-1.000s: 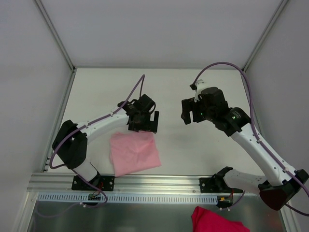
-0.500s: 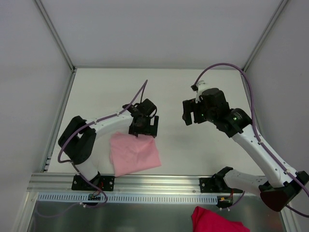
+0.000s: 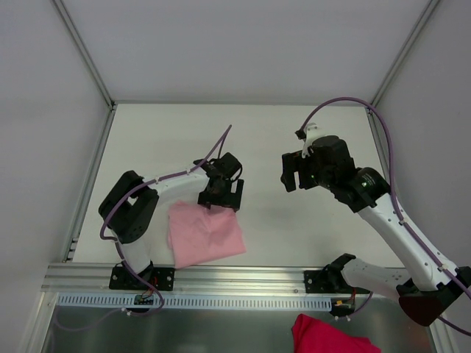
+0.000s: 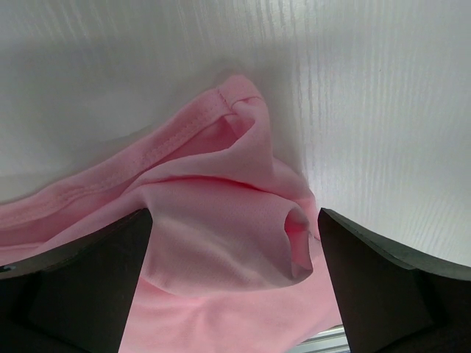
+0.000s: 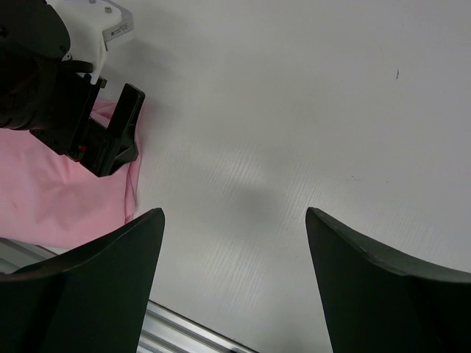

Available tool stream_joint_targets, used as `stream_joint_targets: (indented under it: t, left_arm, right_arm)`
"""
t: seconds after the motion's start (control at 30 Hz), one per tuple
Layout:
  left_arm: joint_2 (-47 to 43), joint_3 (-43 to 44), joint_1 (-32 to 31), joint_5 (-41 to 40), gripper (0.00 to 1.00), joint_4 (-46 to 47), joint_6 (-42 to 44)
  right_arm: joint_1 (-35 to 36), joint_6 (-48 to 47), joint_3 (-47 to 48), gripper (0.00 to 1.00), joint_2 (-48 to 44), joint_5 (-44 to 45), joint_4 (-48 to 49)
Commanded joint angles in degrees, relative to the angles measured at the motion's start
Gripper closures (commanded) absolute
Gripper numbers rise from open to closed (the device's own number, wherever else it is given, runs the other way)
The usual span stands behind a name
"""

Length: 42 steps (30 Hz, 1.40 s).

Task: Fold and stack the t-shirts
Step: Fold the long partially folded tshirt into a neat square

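Note:
A folded pale-pink t-shirt (image 3: 206, 234) lies on the white table near the front edge, left of centre. My left gripper (image 3: 221, 198) is open and sits low over the shirt's far right corner. In the left wrist view its two dark fingers (image 4: 81, 283) straddle a raised fold of the pink t-shirt (image 4: 221, 235) without closing on it. My right gripper (image 3: 288, 176) is open and empty, held above the bare table to the right of the shirt. In the right wrist view the t-shirt (image 5: 51, 198) and the left gripper (image 5: 110, 140) show at the far left.
A darker pink-red cloth (image 3: 331, 335) lies below the table's front rail (image 3: 243, 278) at the bottom right. Grey enclosure walls and a metal frame surround the table. White table surface (image 3: 257, 140) stretches behind and between the arms.
My left gripper has moved down onto the shirt's far right corner, its arm folding back. My right gripper has drifted slightly right and stayed open.

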Motion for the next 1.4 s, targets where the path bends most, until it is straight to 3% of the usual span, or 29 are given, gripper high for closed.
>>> stream_joint_targets:
  t: [0.0,0.27,0.47,0.67,0.87,0.9,0.93,0.97,1.0,1.1,1.13,1.37]
  left_arm:
    - [0.6,3.1,0.4,-1.1,0.01,3.0,3.4]
    - [3.8,10.1,0.3,-0.7,0.01,6.8,6.2]
    - [-8.5,9.8,0.3,-9.8,0.01,7.0,5.9]
    - [-20.6,4.2,0.3,-8.1,0.02,3.2,2.5]
    - [-23.0,-7.3,0.0,4.5,0.21,9.3,-1.5]
    - [-23.2,-9.3,-0.2,6.2,0.32,10.1,-1.7]
    - [-23.0,-9.8,-0.3,6.6,0.54,10.5,-2.3]
    - [-22.6,-10.2,-0.3,6.7,0.62,10.6,-2.4]
    - [-22.3,-10.4,-0.3,6.5,0.76,10.5,-2.6]
    - [-20.6,-11.2,-0.3,6.5,0.96,11.1,-2.4]
    - [-19.6,-11.4,-0.3,6.4,1.00,11.1,-2.2]
    - [-15.0,-13.0,-0.3,6.5,1.00,13.8,-1.5]
  right_arm:
    - [0.2,0.8,0.9,0.18,-0.9,-1.2,1.3]
    - [0.2,0.2,1.8,0.18,0.1,-1.8,1.8]
    - [0.2,0.8,0.7,0.18,-0.6,-2.1,1.4]
    - [0.2,1.5,-0.6,0.18,-0.7,-2.4,1.3]
    - [0.3,2.0,-0.2,0.18,0.5,-3.6,1.8]
    - [0.3,2.0,0.0,0.18,0.6,-3.6,1.8]
    - [0.4,2.0,0.2,0.18,0.8,-3.7,1.7]
    - [0.4,1.9,0.5,0.18,0.9,-3.6,1.4]
    - [0.4,2.0,0.5,0.18,0.8,-3.5,1.3]
    - [0.4,2.1,0.2,0.18,0.4,-3.3,1.2]
    - [0.4,2.2,0.0,0.18,0.3,-3.2,1.1]
    - [0.3,2.2,-1.0,0.18,-1.0,-2.7,0.5]
